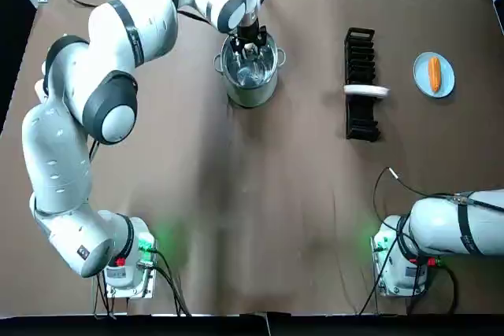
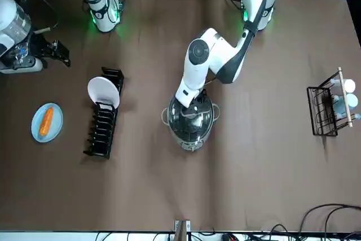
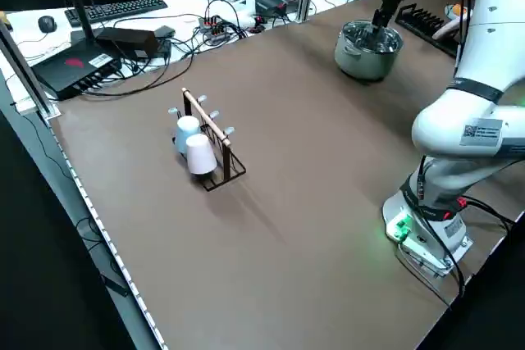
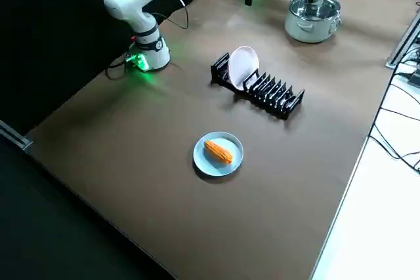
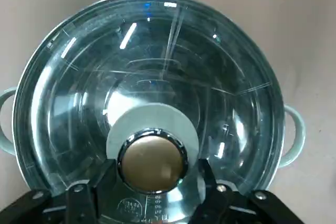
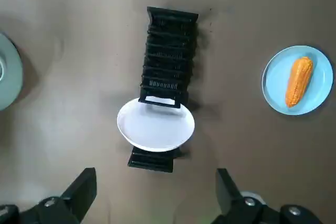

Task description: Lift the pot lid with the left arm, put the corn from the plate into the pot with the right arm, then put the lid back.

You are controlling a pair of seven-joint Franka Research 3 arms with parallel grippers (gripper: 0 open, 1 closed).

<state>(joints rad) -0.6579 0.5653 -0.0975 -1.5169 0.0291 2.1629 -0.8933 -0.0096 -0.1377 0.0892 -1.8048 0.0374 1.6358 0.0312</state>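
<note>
Brown desk (image 1: 236, 210): left jaws over the pot (image 1: 250, 92), lid (image 5: 147, 72) still on.
I see my left jaws spread, straddling the knob (image 5: 152, 162) just below them. The corn (image 1: 434, 74) lies on its plate (image 1: 446, 63) far right, long axis pointing away from the bases. The right jaws hang nearby, released.

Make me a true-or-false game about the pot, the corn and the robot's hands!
1. The lid sits on the pot. True.
2. The corn is inside the pot. False: it lies on the blue plate.
3. The left hand is at the lid's knob. True.
4. The white plate lies flat. False: it stands in the black rack.
5. The right hand holds the corn. False: it is open and empty.
</note>
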